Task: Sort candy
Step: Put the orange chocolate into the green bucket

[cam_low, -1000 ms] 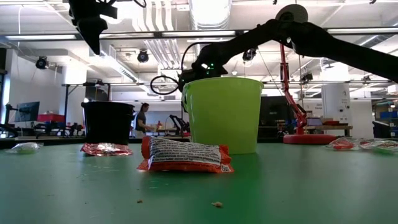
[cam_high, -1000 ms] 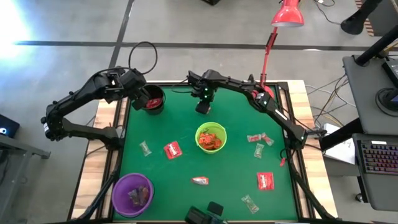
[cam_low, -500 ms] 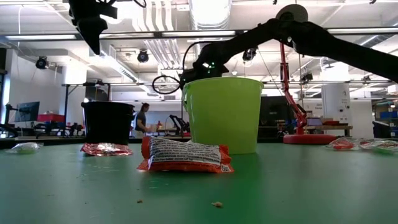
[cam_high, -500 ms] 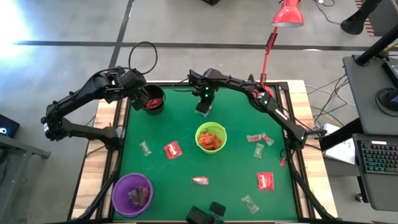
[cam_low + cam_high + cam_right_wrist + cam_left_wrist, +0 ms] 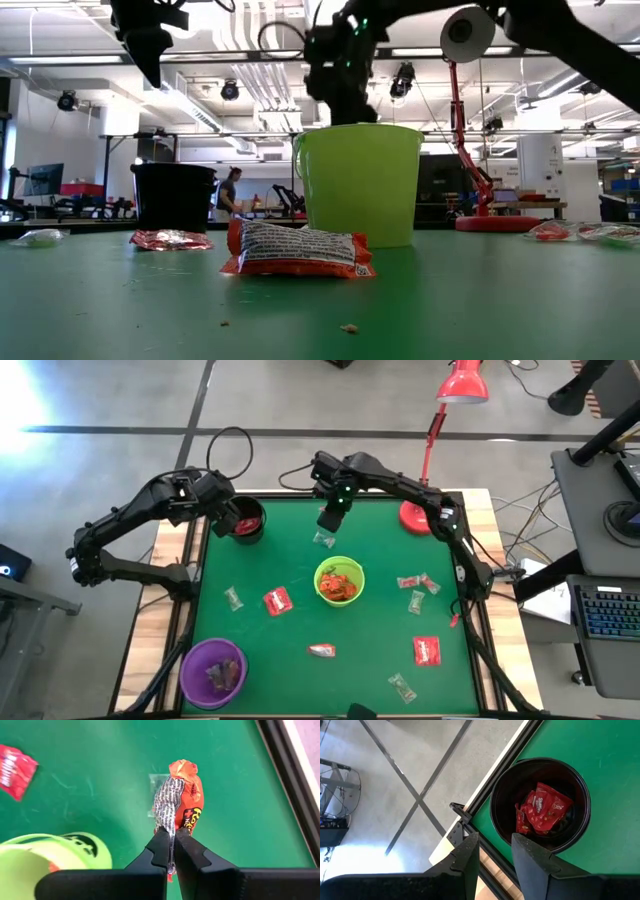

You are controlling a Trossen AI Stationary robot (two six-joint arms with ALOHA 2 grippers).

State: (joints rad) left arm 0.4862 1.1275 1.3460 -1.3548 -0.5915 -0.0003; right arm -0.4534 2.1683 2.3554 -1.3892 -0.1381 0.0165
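Right gripper [image 5: 172,851] has risen toward the far edge, pinching an orange wrapper [image 5: 181,800] above the mat, beyond the green bowl [image 5: 339,581]. Left gripper [image 5: 495,852], fingers apart, hovers over the black bowl [image 5: 540,805].

arms: dark, jointed | right arm [image 5: 400,488]: green light, looped cable
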